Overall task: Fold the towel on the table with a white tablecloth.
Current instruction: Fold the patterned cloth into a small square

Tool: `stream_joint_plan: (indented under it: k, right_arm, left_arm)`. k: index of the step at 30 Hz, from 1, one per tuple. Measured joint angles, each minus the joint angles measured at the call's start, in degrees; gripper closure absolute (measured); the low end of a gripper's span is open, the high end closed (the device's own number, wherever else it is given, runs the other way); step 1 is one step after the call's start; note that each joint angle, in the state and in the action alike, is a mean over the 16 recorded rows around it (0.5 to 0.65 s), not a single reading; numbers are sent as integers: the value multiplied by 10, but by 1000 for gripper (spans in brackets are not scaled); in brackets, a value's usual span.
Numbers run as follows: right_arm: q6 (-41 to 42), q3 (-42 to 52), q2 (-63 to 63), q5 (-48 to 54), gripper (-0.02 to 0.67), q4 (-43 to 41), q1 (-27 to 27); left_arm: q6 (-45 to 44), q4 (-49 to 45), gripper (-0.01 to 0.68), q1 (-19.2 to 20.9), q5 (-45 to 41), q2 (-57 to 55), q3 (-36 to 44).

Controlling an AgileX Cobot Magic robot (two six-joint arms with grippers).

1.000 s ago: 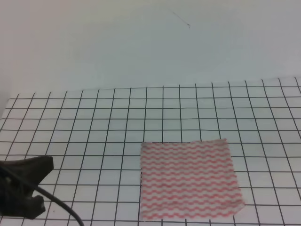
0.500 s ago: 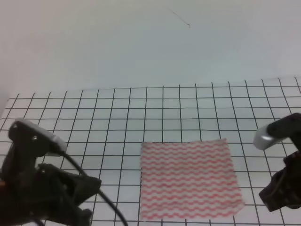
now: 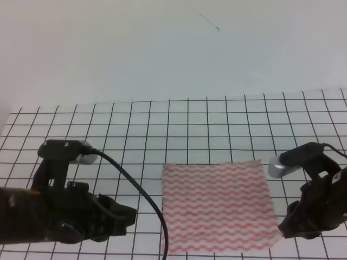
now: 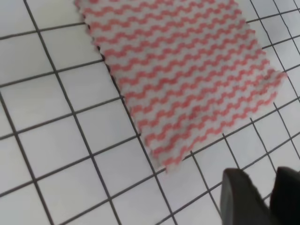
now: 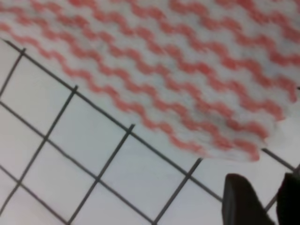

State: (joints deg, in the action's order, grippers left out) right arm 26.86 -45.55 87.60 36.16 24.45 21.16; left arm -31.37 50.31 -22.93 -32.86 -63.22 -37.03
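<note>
We have brought both pincers, left [image 3: 127,219] and right [image 3: 287,230], jaws narrowly apart, beside the flat towel [image 3: 217,206], ready to grasp its near corners

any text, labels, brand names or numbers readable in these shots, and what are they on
None: no readable text, label, brand or number in any view.
The thin white towel with pink-red wavy stripes carries only its pattern.
The white tablecloth with a black line grid shows only lines.
The black left gripper and black right gripper show no markings.
The silver camera housings on both arms are too blurred to show any print.
</note>
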Motion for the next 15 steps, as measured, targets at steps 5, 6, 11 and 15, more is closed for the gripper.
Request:
stream_joint_plan:
  k: [5, 6, 11, 15]
  right_arm:
    - [14, -9, 52, -20, 455, 5, 0]
    - [19, -11, 62, -22, 456, 8, 0]
    - [51, -26, 97, -24, 456, 41, 0]
    - [78, -44, 112, -22, 457, 73, 0]
  left_arm:
    - [1, 5, 510, 0, -9, -18, -12]
    - [1, 5, 509, 0, -10, -20, -13]
    - [-2, 6, 504, 0, -12, -24, -16]
    - [-2, 6, 504, 0, -16, -24, -17]
